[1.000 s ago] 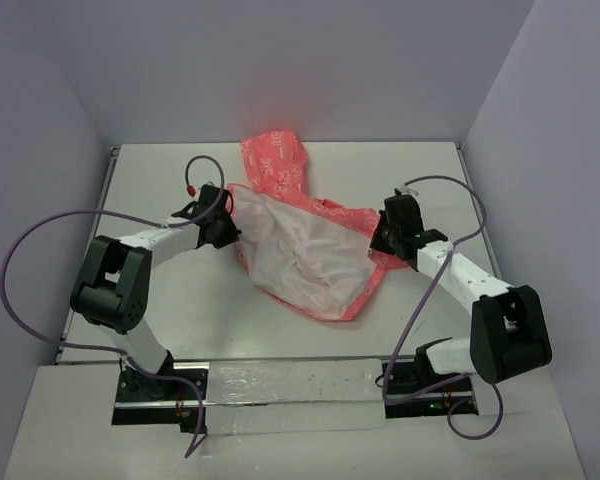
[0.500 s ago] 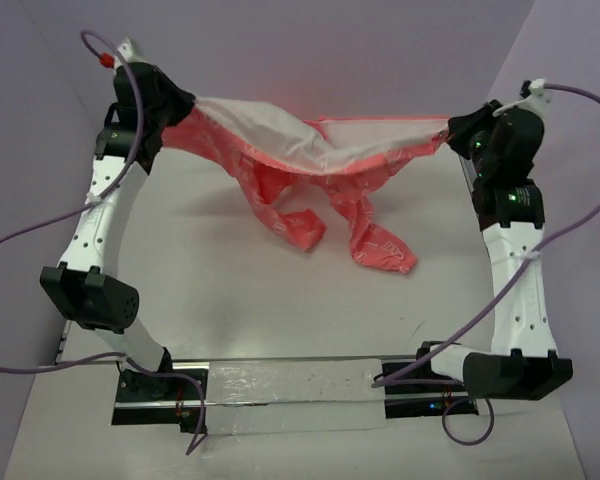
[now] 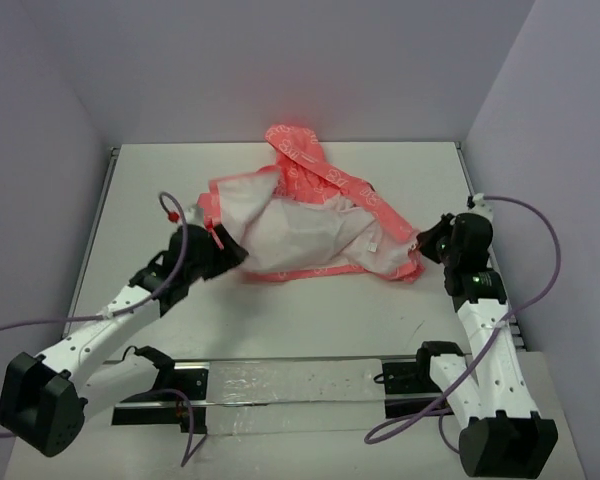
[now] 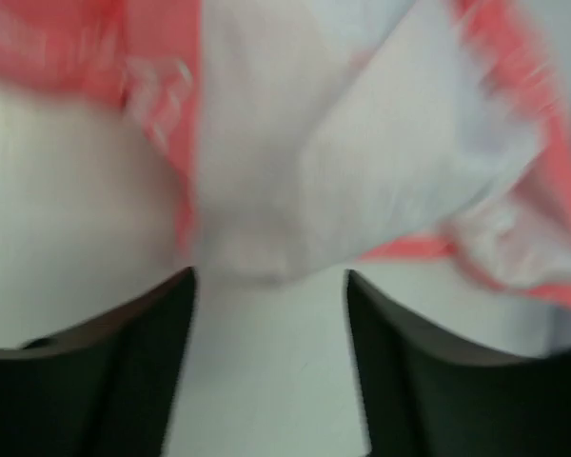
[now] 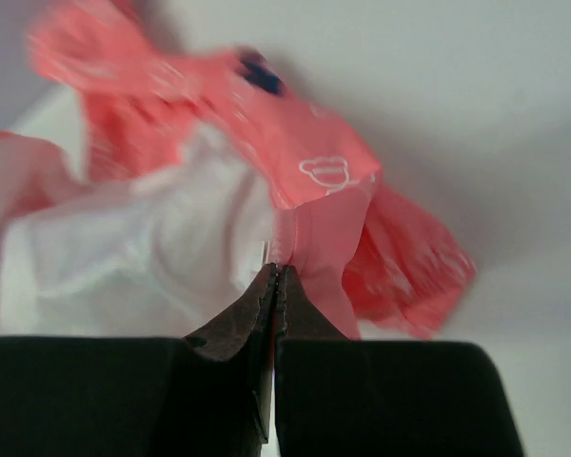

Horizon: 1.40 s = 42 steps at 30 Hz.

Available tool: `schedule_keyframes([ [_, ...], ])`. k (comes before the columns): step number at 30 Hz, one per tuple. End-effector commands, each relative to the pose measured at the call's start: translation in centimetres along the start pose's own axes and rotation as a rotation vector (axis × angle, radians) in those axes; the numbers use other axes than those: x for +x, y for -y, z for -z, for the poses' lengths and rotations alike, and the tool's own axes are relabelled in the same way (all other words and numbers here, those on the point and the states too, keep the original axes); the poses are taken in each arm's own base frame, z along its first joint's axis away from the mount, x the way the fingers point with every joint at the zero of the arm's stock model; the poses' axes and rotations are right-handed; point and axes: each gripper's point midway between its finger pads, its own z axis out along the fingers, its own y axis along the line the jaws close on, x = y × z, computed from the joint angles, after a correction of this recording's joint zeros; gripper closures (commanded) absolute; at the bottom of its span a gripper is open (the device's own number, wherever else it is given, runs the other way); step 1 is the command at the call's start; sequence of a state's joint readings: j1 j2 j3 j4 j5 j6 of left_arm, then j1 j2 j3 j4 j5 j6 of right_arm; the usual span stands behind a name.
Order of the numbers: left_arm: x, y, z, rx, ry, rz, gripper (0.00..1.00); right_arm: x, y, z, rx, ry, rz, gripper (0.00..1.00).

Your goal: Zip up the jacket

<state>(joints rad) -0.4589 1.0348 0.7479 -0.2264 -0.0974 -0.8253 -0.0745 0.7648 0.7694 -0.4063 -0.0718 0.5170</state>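
Left gripper (image 4: 269, 278) stands spread apart; right gripper (image 5: 275, 276) is pinched fully closed.

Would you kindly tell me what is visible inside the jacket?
The jacket lies open, showing its pale lining; whatever sits beneath the folds is hidden.

White table (image 3: 280, 320) between pale lilac walls (image 3: 310, 60), glossy translucent strip (image 3: 290, 385) along its near edge.

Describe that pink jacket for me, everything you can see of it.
The jacket is small, of thin coral-pink fabric with white printed marks and a dark blue emblem. It lies crumpled and unzipped on the table, pale lining up. The right gripper pinches its right edge; the left gripper, open, sits at its left edge.
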Motion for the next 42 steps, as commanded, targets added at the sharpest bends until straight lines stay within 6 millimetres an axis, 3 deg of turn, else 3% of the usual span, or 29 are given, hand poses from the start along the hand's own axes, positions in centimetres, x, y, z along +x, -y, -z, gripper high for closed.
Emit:
schedule_keyframes([
  [1,7.1,-3.3,0.3,-0.082,-0.116,0.053,0.17,3.8,3.5,-1.1,0.100,-0.073,0.039,1.00],
  [4,6.9,-4.8,0.4,-0.197,-0.128,0.027,0.06,3.3,4.0,-1.3,0.132,-0.053,0.031,1.00],
  [5,5.2,-4.4,0.6,-0.239,-0.089,0.027,0.05,2.8,3.7,-1.3,0.125,-0.036,0.019,1.00],
  [6,5.1,-5.5,0.8,-0.293,-0.077,0.012,0.06,2.7,3.5,-1.2,0.121,-0.035,0.018,1.00],
  [9,1.3,-6.4,1.8,-0.422,0.054,0.042,0.12,2.6,3.6,-1.5,0.123,-0.027,0.015,1.00],
  [12,-0.6,-7.6,1.8,-0.459,0.104,0.105,0.22,3.2,3.8,-2.0,0.127,-0.052,0.014,1.00],
  [16,-2.2,-8.8,0.8,-0.368,0.101,0.207,0.33,3.4,3.5,-2.2,0.110,-0.056,0.007,1.00],
  [20,-4.6,-6.7,-0.8,-0.120,0.131,0.245,0.37,3.3,2.9,-2.2,0.084,-0.066,0.012,1.00],
  [24,-6.3,-3.4,-2.0,0.021,0.111,0.189,0.32,3.7,3.1,-2.3,0.086,-0.075,0.015,1.00],
  [27,-7.2,-2.3,-3.4,0.037,0.066,0.083,0.30,3.9,3.1,-2.4,0.081,-0.083,0.009,1.00],
  [30,-6.8,-1.8,-4.2,0.061,0.000,0.029,0.18,4.1,2.7,-2.5,0.059,-0.091,0.000,1.00],
  [34,-5.6,-1.6,-5.8,0.072,-0.076,0.084,0.15,4.4,2.6,-2.7,0.052,-0.101,-0.007,1.00],
  [37,-5.1,-2.3,-6.7,0.036,-0.087,0.171,0.17,4.5,2.7,-2.8,0.056,-0.107,-0.004,1.00],
  [42,-5.0,-3.6,-7.0,-0.025,-0.040,0.318,0.02,4.3,3.0,-2.5,0.070,-0.099,0.012,1.00],
])
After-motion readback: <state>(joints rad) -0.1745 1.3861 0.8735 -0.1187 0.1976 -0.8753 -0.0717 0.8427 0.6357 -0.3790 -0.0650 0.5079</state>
